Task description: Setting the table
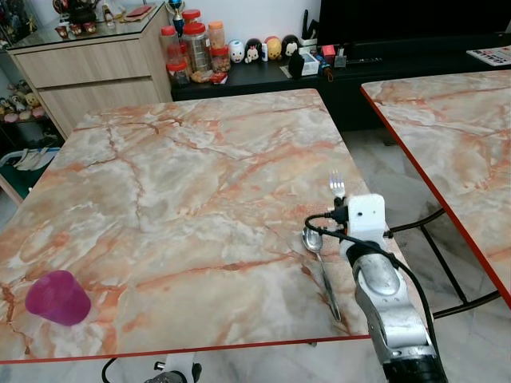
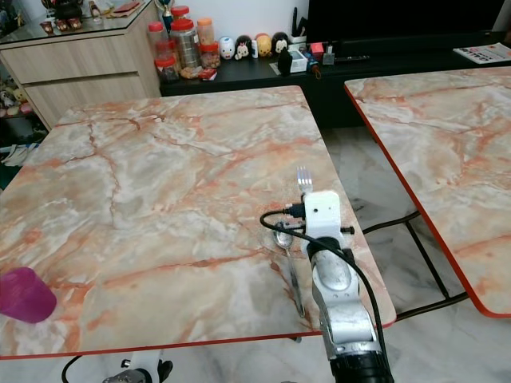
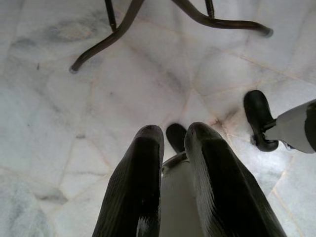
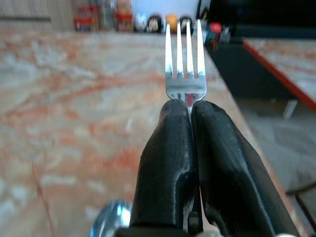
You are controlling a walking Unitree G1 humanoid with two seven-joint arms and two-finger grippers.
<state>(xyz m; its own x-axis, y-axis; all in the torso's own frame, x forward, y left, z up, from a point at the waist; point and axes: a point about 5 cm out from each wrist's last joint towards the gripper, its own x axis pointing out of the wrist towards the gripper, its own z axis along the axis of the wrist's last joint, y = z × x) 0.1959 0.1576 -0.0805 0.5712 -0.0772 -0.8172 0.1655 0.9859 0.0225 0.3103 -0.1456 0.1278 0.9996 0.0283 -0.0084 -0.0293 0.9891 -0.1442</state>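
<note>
Our right gripper (image 4: 189,106) is pinched on the fork (image 4: 185,64), tines pointing forward past the fingertips, over the marble table (image 1: 184,207) near its right edge. The spoon (image 1: 319,267) lies flat on the table just left of our right arm. A magenta cup (image 1: 57,298) sits tipped near the front-left corner; we can't see inside it. The fork handle is hidden between the fingers. Our left gripper (image 3: 173,136) hangs over the floor, fingers nearly together, nothing held. Jars (image 1: 196,48) stand on the far counter, contents unclear.
</note>
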